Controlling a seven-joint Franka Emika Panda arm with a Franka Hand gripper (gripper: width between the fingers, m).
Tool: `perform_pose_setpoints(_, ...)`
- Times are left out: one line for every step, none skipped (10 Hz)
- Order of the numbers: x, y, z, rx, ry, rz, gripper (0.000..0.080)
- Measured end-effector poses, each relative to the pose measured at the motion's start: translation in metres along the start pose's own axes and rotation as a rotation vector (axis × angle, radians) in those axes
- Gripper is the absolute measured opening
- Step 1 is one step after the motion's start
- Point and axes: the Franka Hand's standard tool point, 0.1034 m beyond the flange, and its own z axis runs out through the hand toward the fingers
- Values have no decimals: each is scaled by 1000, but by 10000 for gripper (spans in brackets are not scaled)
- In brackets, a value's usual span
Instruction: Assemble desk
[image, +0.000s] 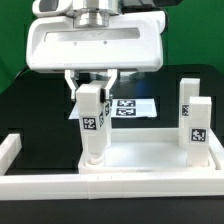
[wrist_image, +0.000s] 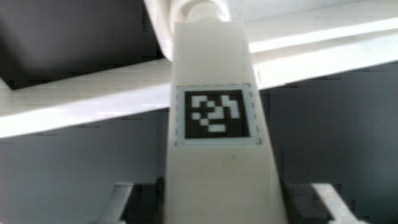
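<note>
The tool (image: 95, 82) pinches a white leg (image: 93, 120) that stands upright on the tabletop (image: 140, 160), near its corner on the exterior view's left. Two more legs (image: 193, 122) stand upright at the tabletop's other end. Behind the tabletop, the marker board (image: 135, 106) lies flat on the counter.

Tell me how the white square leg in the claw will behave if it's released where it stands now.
The white square plastic leg looks rigid, so it should not flex in the claw. Tall and narrow, it could tip if let go unseated. Its smooth faces may slip in a loose grip. Its foot meets the white rimmed tabletop near a corner; whether it is seated, I cannot tell.
</note>
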Motion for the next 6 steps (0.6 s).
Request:
perform_pose_setpoints(-3, 4, 2, -5, -6, 1, 288)
perform_pose_setpoints(-3, 6, 3, -8, -8, -1, 288)
perform_pose_setpoints(-5, 7, 4, -9, -11, 0, 288)
perform_pose_setpoints(-6, 7, 5, -11, -11, -1, 288)
perform_pose_setpoints(-5, 6, 6, -14, 2, -4, 288)
perform_pose_setpoints(-3, 4, 8, -21, 34, -10, 289)
